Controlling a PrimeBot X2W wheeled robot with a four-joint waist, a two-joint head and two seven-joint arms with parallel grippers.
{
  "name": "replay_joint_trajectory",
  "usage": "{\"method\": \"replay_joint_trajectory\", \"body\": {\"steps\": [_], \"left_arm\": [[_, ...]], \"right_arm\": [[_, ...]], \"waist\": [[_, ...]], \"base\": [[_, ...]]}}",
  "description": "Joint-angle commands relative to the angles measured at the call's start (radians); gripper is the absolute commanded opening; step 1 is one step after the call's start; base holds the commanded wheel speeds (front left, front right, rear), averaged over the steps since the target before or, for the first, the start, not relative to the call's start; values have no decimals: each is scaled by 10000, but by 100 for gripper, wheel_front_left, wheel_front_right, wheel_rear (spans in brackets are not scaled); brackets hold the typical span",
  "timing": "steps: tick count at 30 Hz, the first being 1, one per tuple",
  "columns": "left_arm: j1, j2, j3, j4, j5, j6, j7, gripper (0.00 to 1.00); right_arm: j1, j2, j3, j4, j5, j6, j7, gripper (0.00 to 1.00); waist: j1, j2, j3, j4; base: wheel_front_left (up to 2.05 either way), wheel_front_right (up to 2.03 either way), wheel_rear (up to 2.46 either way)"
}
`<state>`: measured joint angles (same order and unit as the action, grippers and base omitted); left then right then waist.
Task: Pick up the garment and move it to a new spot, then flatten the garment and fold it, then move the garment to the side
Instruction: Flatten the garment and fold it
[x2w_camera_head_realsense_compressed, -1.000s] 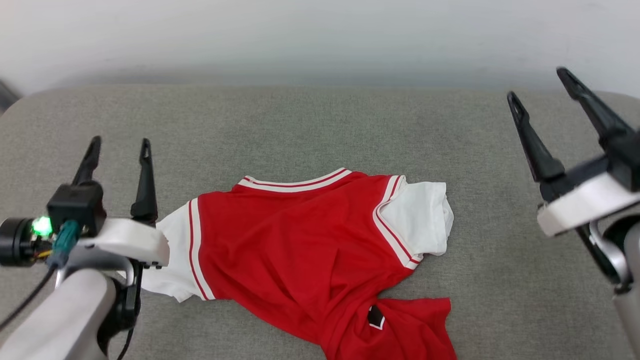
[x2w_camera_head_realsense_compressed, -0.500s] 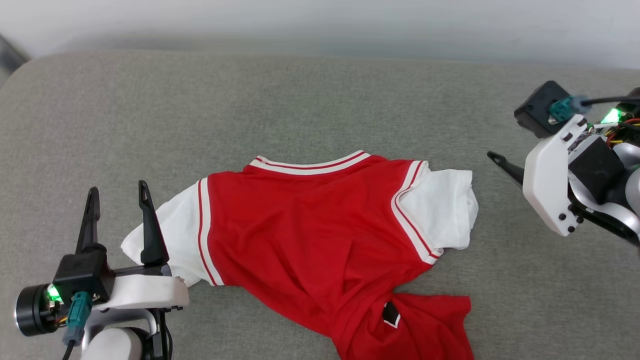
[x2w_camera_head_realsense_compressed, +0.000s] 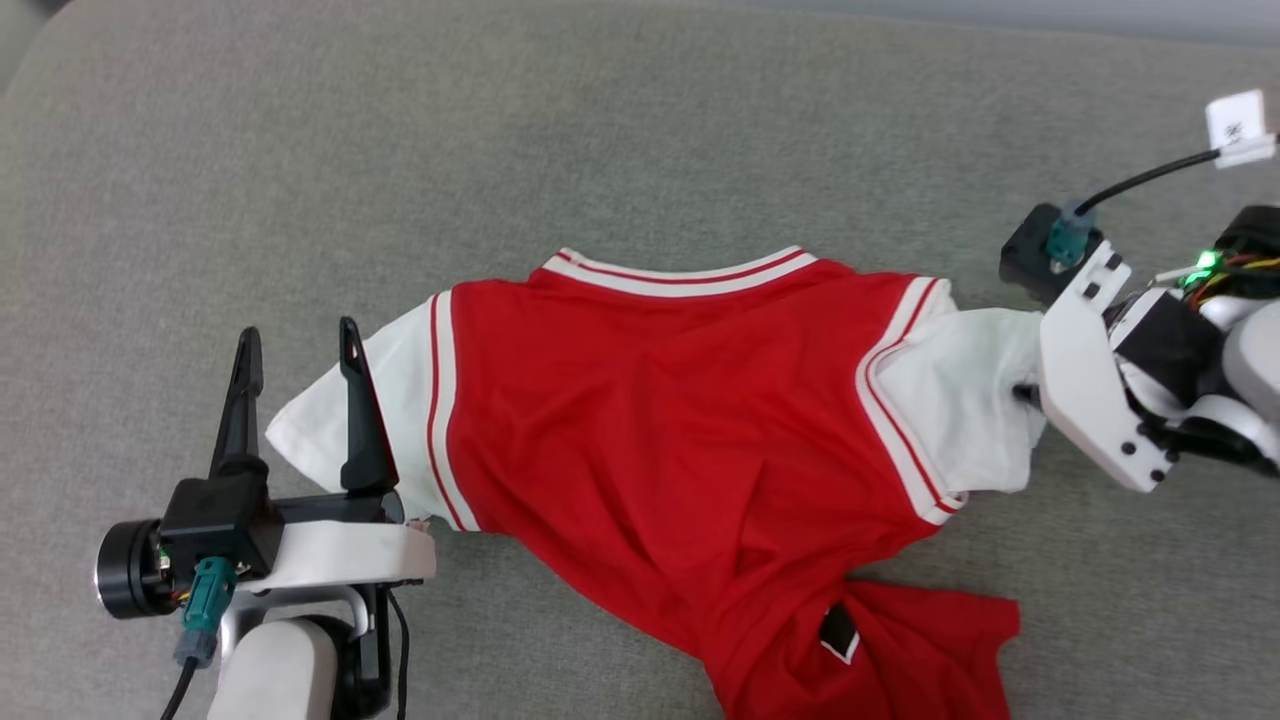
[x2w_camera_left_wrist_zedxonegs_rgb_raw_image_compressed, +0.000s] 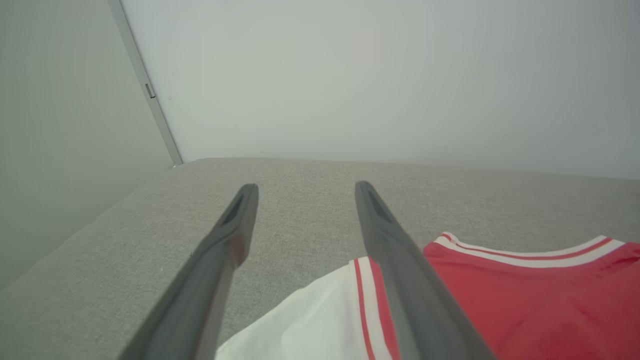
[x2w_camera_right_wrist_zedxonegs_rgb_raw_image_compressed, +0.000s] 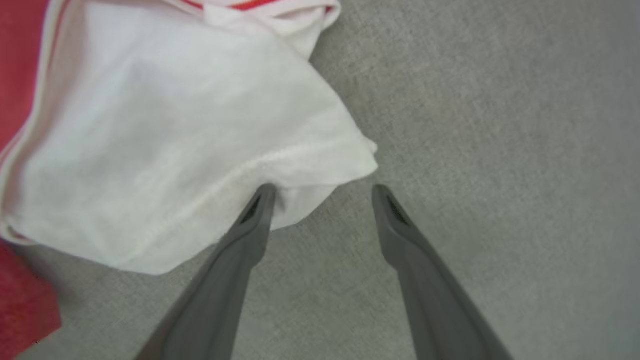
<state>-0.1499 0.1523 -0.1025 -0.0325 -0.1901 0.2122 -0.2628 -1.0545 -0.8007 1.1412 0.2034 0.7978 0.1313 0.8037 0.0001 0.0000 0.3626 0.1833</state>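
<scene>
Left pincer (x2w_camera_head_realsense_compressed: 297, 331) and right pincer (x2w_camera_right_wrist_zedxonegs_rgb_raw_image_compressed: 324, 188), both spread wide

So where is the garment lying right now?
In the head view the garment lies rumpled at the middle of the grey cushion, one white sleeve by the open left tool, the other at the tips of the right tool.

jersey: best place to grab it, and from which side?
Take the garment by its white sleeves, each from its outer end. The right sleeve has a bunched cuff that looks lifted off the surface, just ahead of the open right gripper. The left sleeve lies flat under the open left gripper. The red body is wrinkled and twisted.
</scene>
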Motion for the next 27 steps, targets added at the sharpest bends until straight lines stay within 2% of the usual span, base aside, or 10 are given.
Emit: {"method": "replay_joint_trajectory", "body": {"steps": [1,8,9,10,18,22,27], "left_arm": [[-193,-192,174,46,167,-212,-26,100],[-297,-677,570,211,576,-779,-28,100],[-274,-716,639,244,627,-818,-27,100],[-225,-755,698,282,670,-876,-28,100],[217,-864,1118,483,947,-1125,-27,100],[552,-891,1354,497,1081,-1221,-28,100],[870,-934,1440,384,1158,-1286,-27,100]], "right_arm": [[-118,162,338,232,133,-11,-206,100],[106,314,1326,797,495,-12,-588,100],[53,327,1353,798,468,-12,-748,15],[-14,319,1371,814,474,-12,-882,0],[-464,-40,1310,483,699,-11,-2604,0],[-11,-698,1177,-7,1178,-11,-3408,0],[965,-1833,879,-319,1677,-11,-3809,0]], "waist": [[-1,0,356,287],[-1,0,561,386],[-1,0,526,359],[-1,0,466,320],[-1,0,-399,-134],[-1,0,-866,-480],[-1,0,-1048,-746]], "base": [[0,0,0],[0,0,0],[0,0,0],[0,0,0],[0,0,0],[0,0,0],[0,0,0]]}}
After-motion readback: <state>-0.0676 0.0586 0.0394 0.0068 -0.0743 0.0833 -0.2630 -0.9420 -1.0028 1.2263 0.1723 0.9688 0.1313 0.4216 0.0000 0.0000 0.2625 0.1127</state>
